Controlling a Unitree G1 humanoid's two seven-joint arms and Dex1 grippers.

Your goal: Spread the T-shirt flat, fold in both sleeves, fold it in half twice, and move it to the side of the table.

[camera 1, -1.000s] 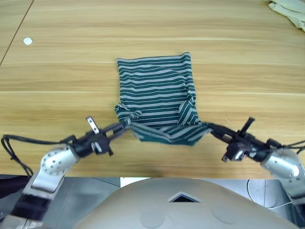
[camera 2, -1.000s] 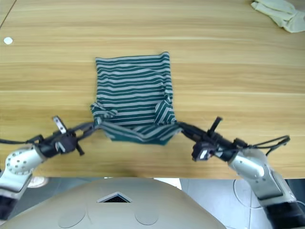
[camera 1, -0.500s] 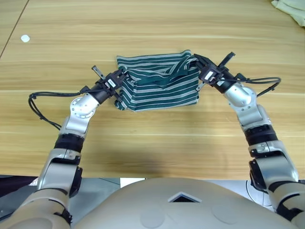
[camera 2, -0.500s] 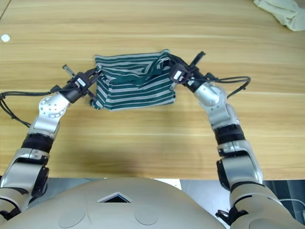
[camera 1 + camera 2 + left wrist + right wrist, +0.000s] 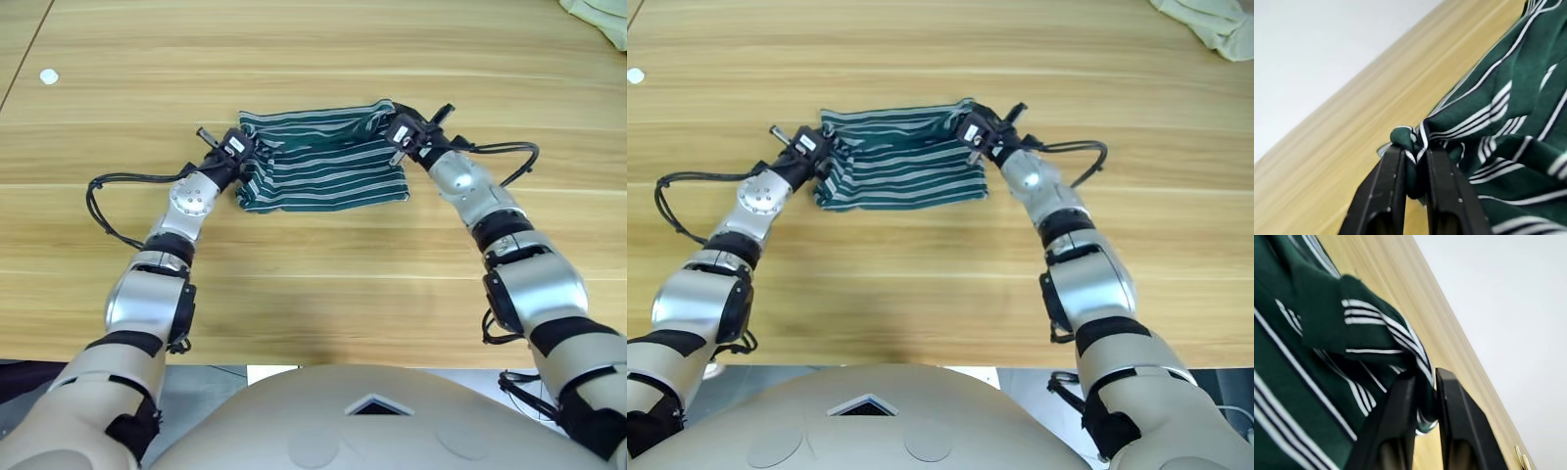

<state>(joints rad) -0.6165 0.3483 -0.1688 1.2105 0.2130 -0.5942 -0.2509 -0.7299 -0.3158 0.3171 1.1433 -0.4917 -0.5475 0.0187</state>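
Your left hand (image 5: 244, 151) and right hand (image 5: 391, 126) each pinch the green white-striped fabric T-shirt (image 5: 323, 178), folded in the middle of the wooden counter (image 5: 313, 284); pulling back before releasing could drag the fold open.

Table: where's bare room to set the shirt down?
Bare wood left of the green striped T-shirt toward the white disc, and right of it before the beige cloth. Crowded where the left end effector and right end effector grip it.
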